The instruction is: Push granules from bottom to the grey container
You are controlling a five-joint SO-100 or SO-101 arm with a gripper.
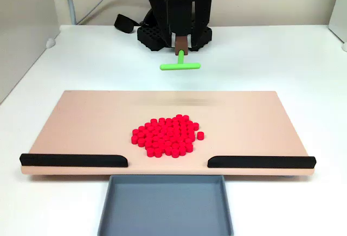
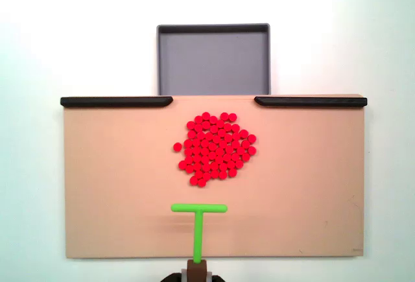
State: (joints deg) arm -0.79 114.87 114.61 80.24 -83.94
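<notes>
Mid-frame on the tan flat board [image 2: 117,185], the tiny loose red cylindrical granules [image 2: 216,149] look light and apt to scatter or roll; the green T-shaped pusher [image 2: 198,217] should sweep behind the cluster toward the shallow slate-grey container [image 2: 213,61]. Gripper [image 2: 196,270] pinches the pusher's stem.

You have a white table [image 1: 282,62] with a tan board [image 1: 81,122] lying flat on it. Just past the board's edge with the black strips, the grey tray [image 2: 214,58] also sits on the table, lined up with the gap between the strips. The arm's black base [image 1: 152,35] stands at the table's far side in a fixed view.
</notes>
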